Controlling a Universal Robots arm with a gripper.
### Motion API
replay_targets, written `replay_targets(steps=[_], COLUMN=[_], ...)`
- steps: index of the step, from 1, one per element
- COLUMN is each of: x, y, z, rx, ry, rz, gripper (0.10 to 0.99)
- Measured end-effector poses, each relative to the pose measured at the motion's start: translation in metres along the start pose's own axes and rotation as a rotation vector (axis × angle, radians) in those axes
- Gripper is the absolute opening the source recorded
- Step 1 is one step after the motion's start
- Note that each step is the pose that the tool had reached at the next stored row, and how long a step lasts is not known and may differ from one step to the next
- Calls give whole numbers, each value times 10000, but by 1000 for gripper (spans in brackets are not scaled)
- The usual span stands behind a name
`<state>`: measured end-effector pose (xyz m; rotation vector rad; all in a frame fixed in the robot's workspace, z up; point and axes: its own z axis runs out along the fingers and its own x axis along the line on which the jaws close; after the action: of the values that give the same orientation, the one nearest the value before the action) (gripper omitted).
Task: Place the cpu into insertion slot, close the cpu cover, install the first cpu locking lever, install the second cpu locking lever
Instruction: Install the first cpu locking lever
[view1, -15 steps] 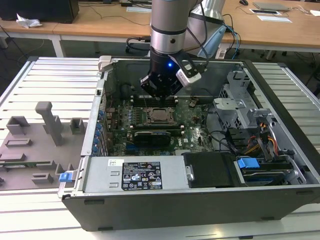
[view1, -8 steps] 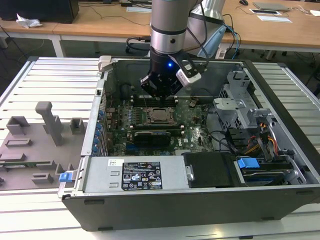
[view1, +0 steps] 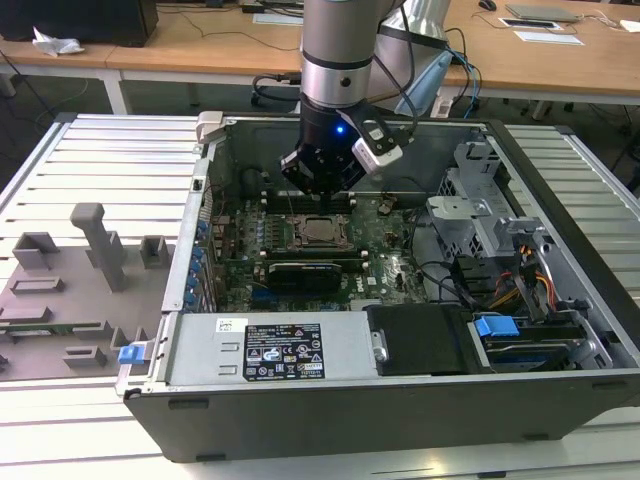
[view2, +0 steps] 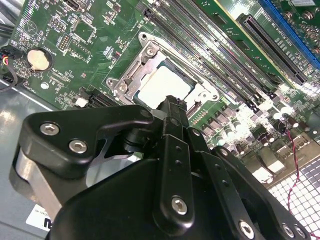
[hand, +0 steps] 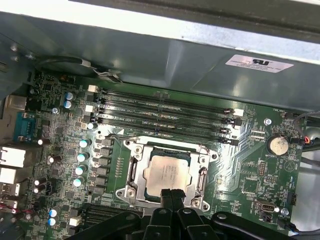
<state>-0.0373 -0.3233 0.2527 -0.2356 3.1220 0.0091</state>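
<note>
Tool of the single arm, clenched, its two fingertips pressed together with nothing seen between them. In both wrist views the tips stood over one edge of the cpu; whether they touched it could not be told. In the exterior view the tool hung inside the open computer case, just above the chip.

The cpu lay seated in the insertion slot, its dull silver top facing up. The cpu cover lay flat over the slot, and its window framed the chip on all four sides. The state of the locking levers could not be told.

The slot sat near the middle of the green motherboard, with four long black memory slots just beside one of its edges. A coin cell lay well apart, toward a board corner. In the exterior view a long black card lay near the slot's opposite edge. The case rested on the ribbed grey surface, with a grey fixture block standing toward the exterior view's left.
</note>
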Motion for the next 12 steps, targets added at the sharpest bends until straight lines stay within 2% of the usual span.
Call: replay_targets(steps=[8,12], x=[11,102], y=[3,18], z=[0,-1], rx=[2,4], ry=[0,-11], rz=[3,1], gripper=[106,106])
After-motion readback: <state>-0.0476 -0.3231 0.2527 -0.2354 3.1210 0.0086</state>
